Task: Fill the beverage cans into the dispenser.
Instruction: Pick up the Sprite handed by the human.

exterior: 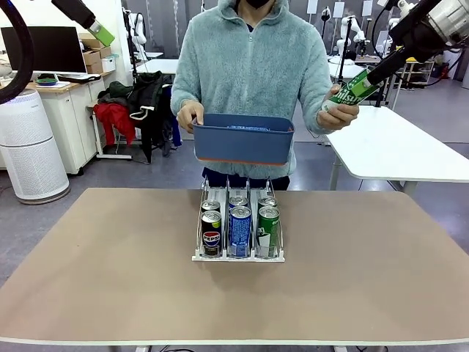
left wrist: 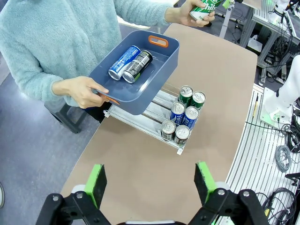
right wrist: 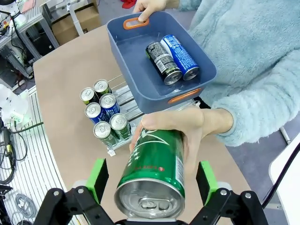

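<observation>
The dispenser [exterior: 238,253] stands on the surface [exterior: 366,279] and holds six upright cans, two per lane. In the row nearest the robot, a Pepsi can [exterior: 212,236] occupies the left lane, a blue can [exterior: 239,231] the middle lane and a green can [exterior: 268,231] the right lane. One more can stands directly behind each.

A person stands beyond the dispenser. One hand [exterior: 189,114] holds a bin [exterior: 244,143] above the dispenser's far end. Two cans lie on their sides in the bin, touching each other: a blue-and-white can [left wrist: 124,62] and a black can [left wrist: 137,65].

The other hand [exterior: 338,116] grips the held can [exterior: 352,89], a green one, raised well above the dispenser and to its right.

The right jaws are spread wide, one to each side of the held can. In the right wrist view both pads [right wrist: 99,180] stand clear of the can, so these jaws grasp nothing.

The left jaws are also spread wide and grasp nothing. Their green tips [left wrist: 97,183] hang high above the dispenser, to its left and well apart from it.
</observation>
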Available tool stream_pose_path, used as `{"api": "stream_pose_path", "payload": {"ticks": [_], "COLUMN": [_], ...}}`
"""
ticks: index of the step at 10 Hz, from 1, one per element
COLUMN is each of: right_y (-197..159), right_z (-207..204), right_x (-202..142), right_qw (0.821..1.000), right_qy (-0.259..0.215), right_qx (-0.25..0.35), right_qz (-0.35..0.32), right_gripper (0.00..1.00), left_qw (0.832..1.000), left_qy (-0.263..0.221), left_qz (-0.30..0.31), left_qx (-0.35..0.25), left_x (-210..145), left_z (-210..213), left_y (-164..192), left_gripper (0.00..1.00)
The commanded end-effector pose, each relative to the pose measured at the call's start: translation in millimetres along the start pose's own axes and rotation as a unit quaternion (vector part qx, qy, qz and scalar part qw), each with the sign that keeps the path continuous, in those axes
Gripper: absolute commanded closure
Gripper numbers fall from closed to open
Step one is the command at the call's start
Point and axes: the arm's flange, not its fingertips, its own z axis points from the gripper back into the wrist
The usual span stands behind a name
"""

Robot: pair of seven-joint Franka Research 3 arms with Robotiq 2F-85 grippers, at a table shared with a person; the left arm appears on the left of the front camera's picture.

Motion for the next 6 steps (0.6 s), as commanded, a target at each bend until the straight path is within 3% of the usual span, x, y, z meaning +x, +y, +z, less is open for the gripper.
{"api": "stream_pose_path", "payload": {"ticks": [1,2,3,4,5,6], "right_y": [0.6,0.0,-1.8,-2.0,0.5,2.1], "right_z": [0.6,0.0,1.6,1.3,0.8,2.8], "right_x": [-2.0,0.0,-0.1,0.0,0.4,1.0], "right_qw": [1.0,1.0,1.0,1.0,1.0,1.0], "right_qy": [0.002,0.0,0.004,0.002,-0.004,-0.001], "right_qx": [0.006,0.0,-0.011,-0.009,-0.015,-0.011], "right_qz": [-0.001,0.0,-0.021,-0.024,-0.027,-0.027], "right_gripper": [0.0,0.0,0.58,0.58,1.0,0.63], "left_qw": [1.0,1.0,1.0,1.0,1.0,1.0], "left_qy": [0.0,0.0,0.0,0.0,0.0,0.0], "left_qz": [0.001,0.001,0.001,0.001,0.001,0.001], "left_qx": [0.0,0.0,0.0,0.0,0.0,0.0], "left_x": [-0.3,-0.3,-0.3,-0.3,-0.3,-0.3], "left_z": [0.6,0.6,0.6,0.6,0.6,0.6], "left_y": [-0.7,-0.7,-0.7,-0.7,-0.7,-0.7], "left_gripper": [0.0,0.0,0.0,0.0,0.0,0.0]}}
